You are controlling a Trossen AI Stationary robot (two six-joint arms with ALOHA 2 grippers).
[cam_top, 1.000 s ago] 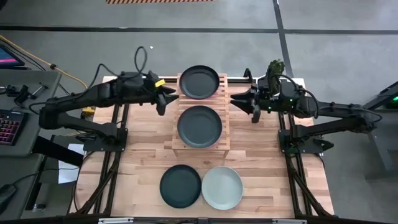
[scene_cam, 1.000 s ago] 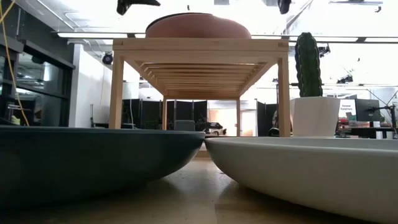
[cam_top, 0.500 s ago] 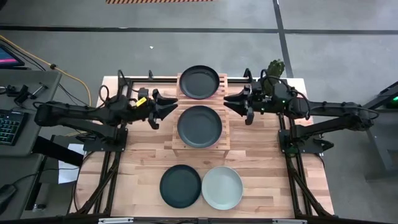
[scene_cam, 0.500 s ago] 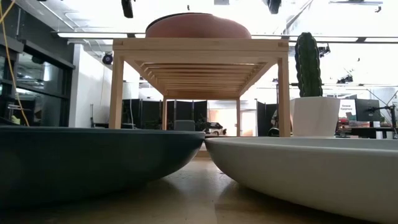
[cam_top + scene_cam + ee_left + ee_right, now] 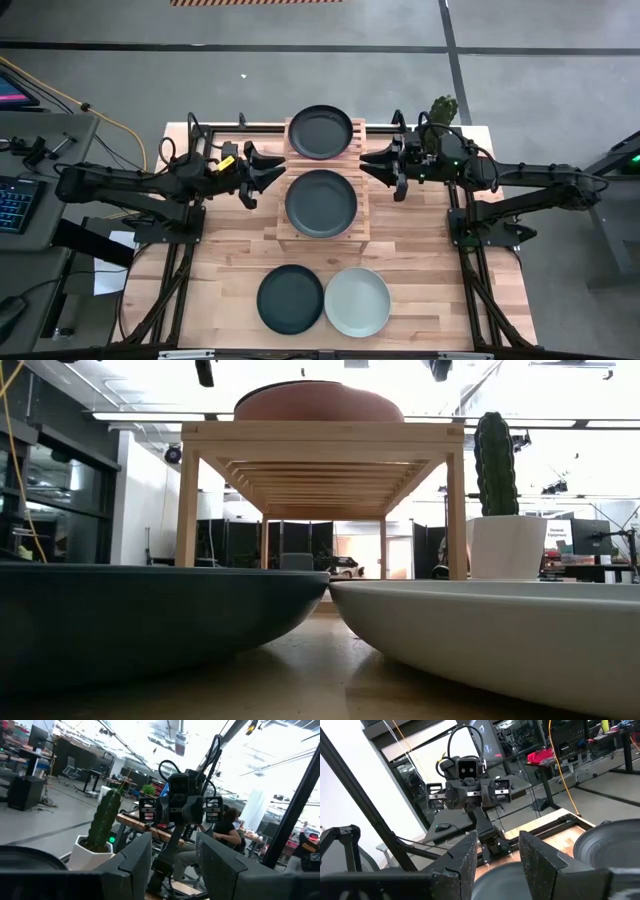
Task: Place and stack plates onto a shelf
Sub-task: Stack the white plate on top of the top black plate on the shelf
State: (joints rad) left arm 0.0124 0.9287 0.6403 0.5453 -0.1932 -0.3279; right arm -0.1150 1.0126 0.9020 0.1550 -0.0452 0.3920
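The slatted wooden shelf (image 5: pixel 276 222) stands mid-table. On it sit two dark plates, one far (image 5: pixel 320 132) and one near (image 5: pixel 320 203). The low view shows a pink plate (image 5: pixel 320 402) resting on the shelf top (image 5: pixel 320 432). A dark plate (image 5: pixel 290 299) and a pale mint plate (image 5: pixel 357 301) lie on the table near its near edge. My left gripper (image 5: pixel 268 172) hovers open just left of the shelf. My right gripper (image 5: pixel 373 163) hovers open just right of it. Both stand above shelf height and point at each other. No other plates show.
A cactus in a white pot (image 5: pixel 443 108) stands at the table's far right corner behind my right arm, also seen in the low view (image 5: pixel 497 510). Bare planks (image 5: pixel 230 250) lie left and right of the shelf.
My left gripper shifted a little toward the near edge, staying beside the shelf's left side. My right gripper moved slightly left, toward the shelf. Both have held still for the last half second. No plate moved.
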